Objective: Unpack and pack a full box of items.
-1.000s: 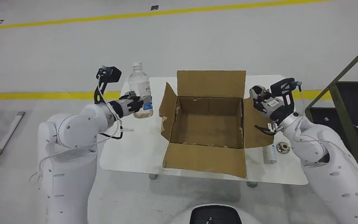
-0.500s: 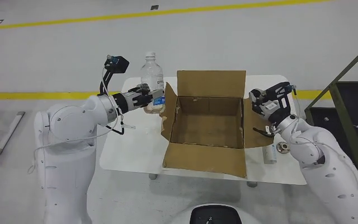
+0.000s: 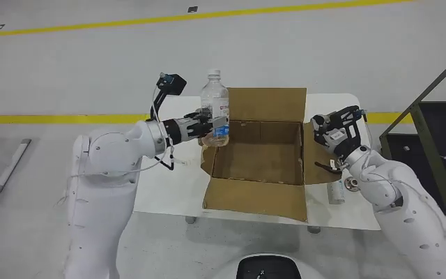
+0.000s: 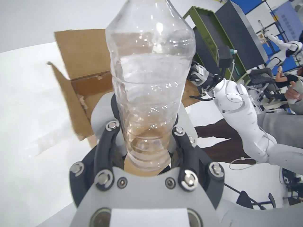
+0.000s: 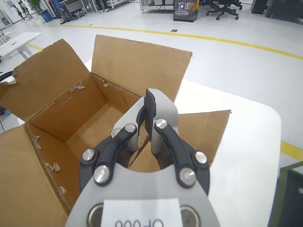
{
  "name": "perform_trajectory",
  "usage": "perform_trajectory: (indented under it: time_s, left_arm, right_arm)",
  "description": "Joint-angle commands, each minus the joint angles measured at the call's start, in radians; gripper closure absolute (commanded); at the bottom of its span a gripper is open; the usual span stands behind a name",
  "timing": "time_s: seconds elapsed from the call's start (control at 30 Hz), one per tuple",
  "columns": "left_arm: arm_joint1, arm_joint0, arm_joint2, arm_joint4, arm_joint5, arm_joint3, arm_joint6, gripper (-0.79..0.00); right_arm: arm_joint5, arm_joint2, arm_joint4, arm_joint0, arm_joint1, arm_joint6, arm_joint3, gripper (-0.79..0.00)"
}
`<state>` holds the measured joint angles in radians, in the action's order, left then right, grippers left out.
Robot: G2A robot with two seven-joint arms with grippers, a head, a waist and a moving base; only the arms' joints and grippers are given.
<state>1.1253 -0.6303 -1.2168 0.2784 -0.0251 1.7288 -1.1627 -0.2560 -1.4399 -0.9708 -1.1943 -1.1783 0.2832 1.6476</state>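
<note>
Gripping a clear ribbed plastic bottle (image 4: pixel 151 72) in my left end effector (image 4: pixel 146 128), torn cardboard box (image 3: pixel 254 194) beside it on the white table (image 3: pixel 167 188); right end effector (image 5: pixel 148 109) pinched shut, empty.

A brown cardboard box (image 3: pixel 254 199) stands open in the middle of the white table (image 3: pixel 167 188), reaching almost to its front edge, with all four flaps folded outward and its bare floor showing. A clear plastic bottle (image 3: pixel 214 104) with a blue and white label is held upright off the table, gripped at its lower part by the left gripper (image 3: pixel 208 129), just above the box's left flap near the far left corner of the box
</note>
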Motion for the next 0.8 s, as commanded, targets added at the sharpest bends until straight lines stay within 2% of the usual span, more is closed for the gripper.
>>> perform_trajectory:
  time_s: [0.0,0.17,0.33,0.77]
  left_arm:
    - [0.015,0.038,0.067,-0.057,-0.008,-0.057,0.037,0.000]
    - [0.043,0.092,0.187,-0.126,-0.030,-0.172,0.057,0.000]
    - [0.060,0.119,0.260,-0.124,-0.069,-0.263,0.053,0.000]
    - [0.060,0.119,0.260,-0.124,-0.069,-0.263,0.053,0.000]
  right_arm:
    - [0.008,-0.004,0.001,-0.005,0.000,0.002,0.006,0.000]
    - [0.014,-0.022,0.001,-0.023,0.003,0.000,0.019,0.000]
    - [0.022,-0.042,0.002,-0.041,0.006,0.001,0.039,0.000]
    - [0.018,-0.067,0.024,-0.065,0.010,0.008,0.082,0.000]
